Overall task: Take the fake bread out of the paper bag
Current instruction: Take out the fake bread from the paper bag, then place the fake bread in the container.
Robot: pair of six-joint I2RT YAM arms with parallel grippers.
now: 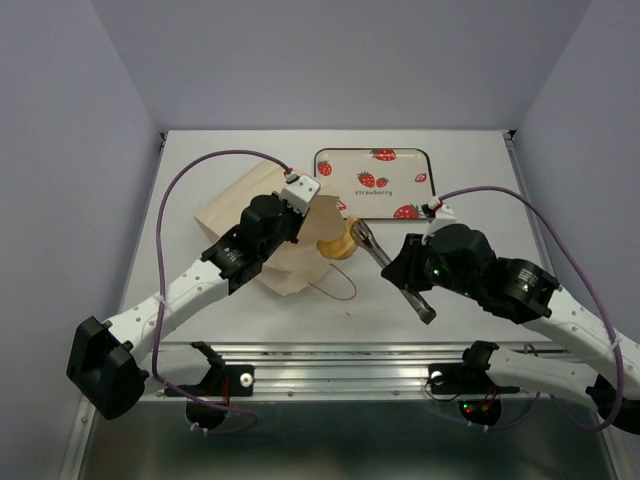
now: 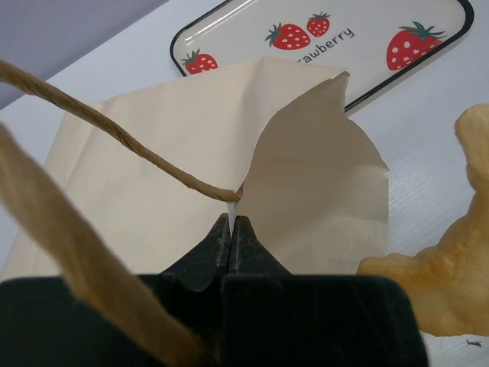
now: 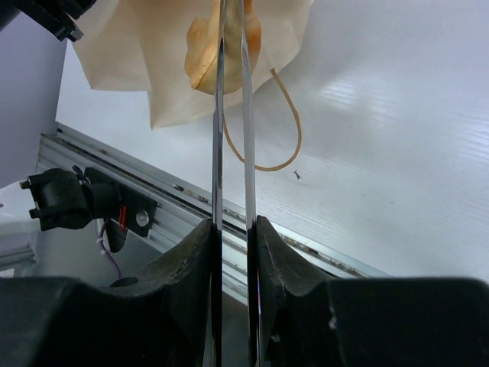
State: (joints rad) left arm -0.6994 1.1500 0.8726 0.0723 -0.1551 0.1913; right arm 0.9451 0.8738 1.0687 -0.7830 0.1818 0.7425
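Top: left gripper [image 1: 308, 207] clamps the bag [image 1: 222, 208] rim; bread [image 1: 338, 246] sits at the bag's mouth, 3 o'clock side, with the right gripper's tongs on it. Left wrist: jaws shut on paper. Right wrist: jaws hold tongs, whose tips reach the bread. We judge we're mid-extraction; next we pull toward 3 o'clock with the bag pinned.

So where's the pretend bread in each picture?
Top external: the fake bread is mid-table, at the paper bag's mouth, just below the strawberry tray.
Left wrist: at the right edge, right of the bag.
Right wrist: top centre, partly behind the metal tongs, against the bag.
Shared landmark: the paper bag, touching the bread in all three.
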